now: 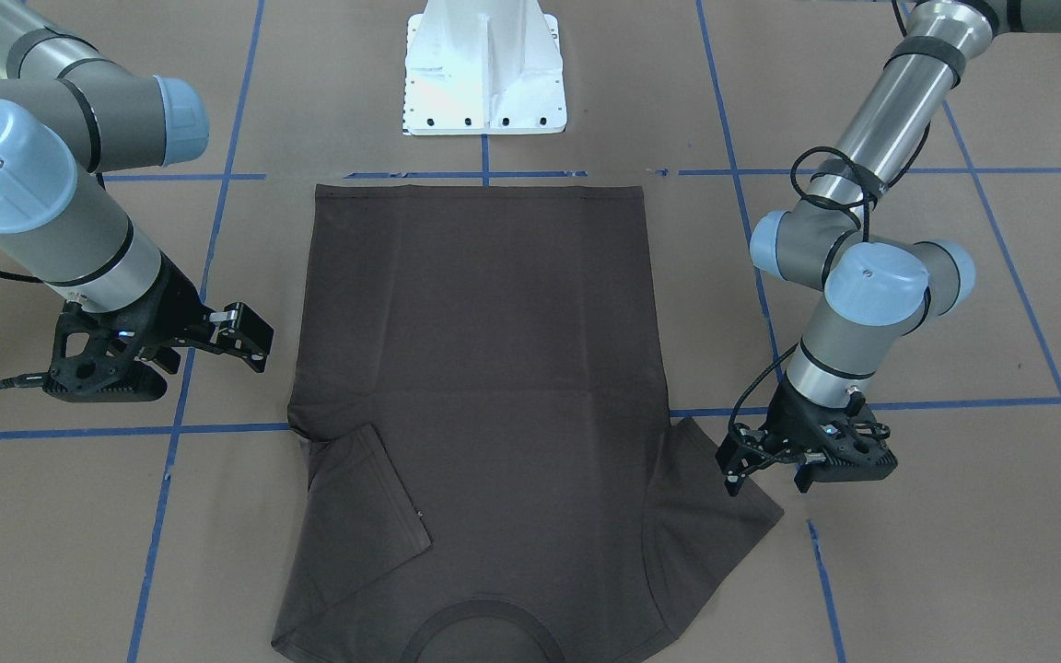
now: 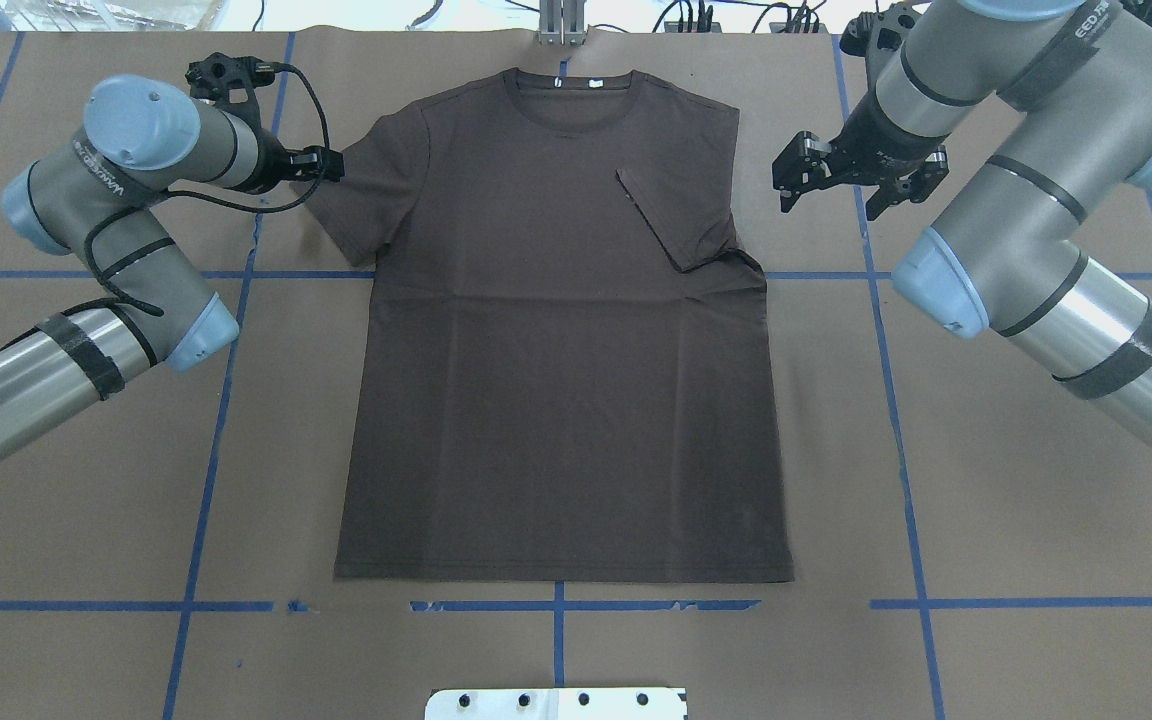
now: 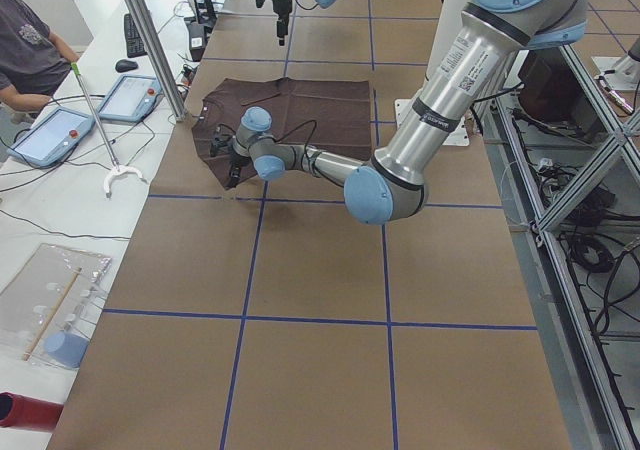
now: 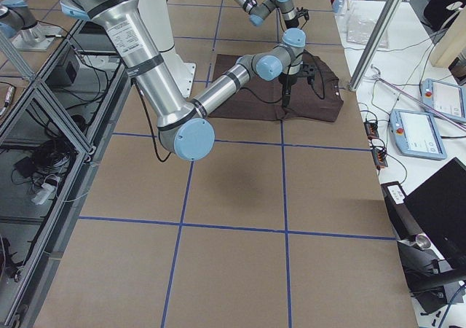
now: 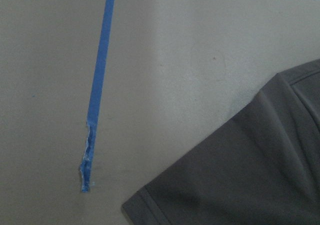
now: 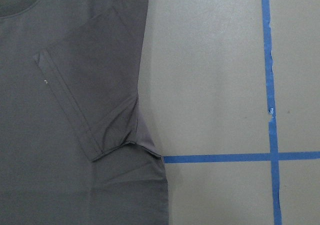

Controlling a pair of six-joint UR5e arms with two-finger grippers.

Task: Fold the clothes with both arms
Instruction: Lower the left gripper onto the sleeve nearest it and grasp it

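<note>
The dark brown-grey T-shirt (image 2: 556, 380) lies flat on the brown table, collar (image 2: 566, 95) at the far side from the robot. Its sleeve on the right arm's side (image 2: 676, 220) is folded inward over the chest, as the right wrist view (image 6: 90, 95) also shows. The other sleeve (image 2: 366, 190) lies spread out. My left gripper (image 1: 765, 479) is open and empty, low over that sleeve's outer edge (image 1: 715, 516). My right gripper (image 2: 831, 195) is open and empty, above bare table beside the shirt's folded side. The wrist views show no fingers.
The white pedestal base (image 1: 484, 74) stands at the robot's side of the table, just past the shirt's hem. Blue tape lines (image 2: 206, 440) grid the table. Beyond the far edge are a metal post (image 3: 150, 40), tablets and a seated person (image 3: 30, 50).
</note>
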